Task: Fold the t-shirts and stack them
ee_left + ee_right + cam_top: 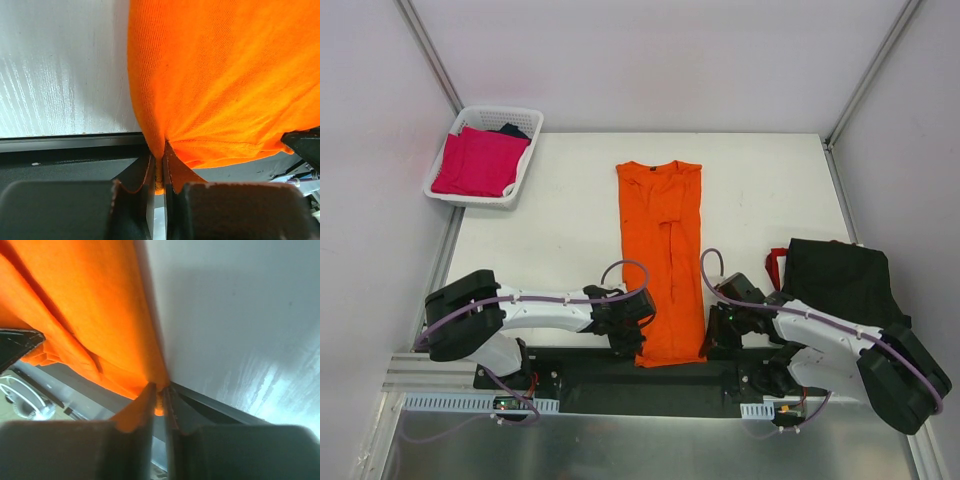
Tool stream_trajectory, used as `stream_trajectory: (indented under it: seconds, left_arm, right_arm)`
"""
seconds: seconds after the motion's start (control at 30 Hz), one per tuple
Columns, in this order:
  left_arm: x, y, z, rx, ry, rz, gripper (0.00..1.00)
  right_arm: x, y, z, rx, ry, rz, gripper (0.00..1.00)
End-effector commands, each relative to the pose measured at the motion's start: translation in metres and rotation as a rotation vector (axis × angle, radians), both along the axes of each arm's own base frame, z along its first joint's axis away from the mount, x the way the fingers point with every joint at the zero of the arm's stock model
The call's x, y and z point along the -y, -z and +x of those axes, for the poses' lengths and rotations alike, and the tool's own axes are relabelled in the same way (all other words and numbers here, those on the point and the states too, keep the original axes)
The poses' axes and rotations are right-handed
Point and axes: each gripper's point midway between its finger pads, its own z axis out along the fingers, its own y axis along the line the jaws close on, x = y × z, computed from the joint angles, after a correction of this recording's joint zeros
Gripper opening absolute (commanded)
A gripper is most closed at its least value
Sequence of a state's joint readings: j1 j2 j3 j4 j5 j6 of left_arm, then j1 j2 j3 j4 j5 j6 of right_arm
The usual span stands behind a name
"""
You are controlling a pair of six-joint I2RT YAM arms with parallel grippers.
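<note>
A bright orange t-shirt (663, 255) lies folded into a long strip down the middle of the table, collar at the far end. My left gripper (640, 335) is shut on its near left corner, and cloth (220, 75) is pinched between the jaws (160, 172). My right gripper (708, 338) is shut on the near right corner, with orange cloth (85, 325) clamped at the jaw tips (161, 397). A black t-shirt lies folded on top of a red one at the right. A magenta-pink t-shirt (478, 162) lies in the basket over a black one (510, 130).
The white lattice basket (525, 152) stands at the far left corner of the table. A black mounting rail (650, 375) runs along the near edge just under the shirt's hem. Grey walls close in on both sides.
</note>
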State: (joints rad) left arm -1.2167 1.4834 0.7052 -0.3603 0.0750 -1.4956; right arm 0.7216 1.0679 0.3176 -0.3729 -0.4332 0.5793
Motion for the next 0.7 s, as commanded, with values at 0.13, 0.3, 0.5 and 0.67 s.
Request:
stream_trajectory:
  seconds: [0.13,0.3,0.5,0.67]
  left_arm:
    - [-0.011,0.003,-0.023,-0.076,0.052,0.040,0.00]
    - [-0.006,-0.005,-0.019,-0.061,0.079,0.025,0.00]
    - [-0.001,-0.022,-0.006,-0.023,0.113,0.019,0.00]
    - [0.001,-0.030,0.003,-0.004,0.129,0.025,0.00]
  right_arm:
    - [0.003,0.002,0.000,-0.002,0.015,-0.035,0.05]
    - [-0.001,-0.014,0.011,0.040,0.000,-0.040,0.05]
    - [-0.010,-0.033,0.024,0.062,-0.035,-0.043,0.05]
    - [-0.016,-0.039,0.033,0.068,-0.054,-0.051,0.04]
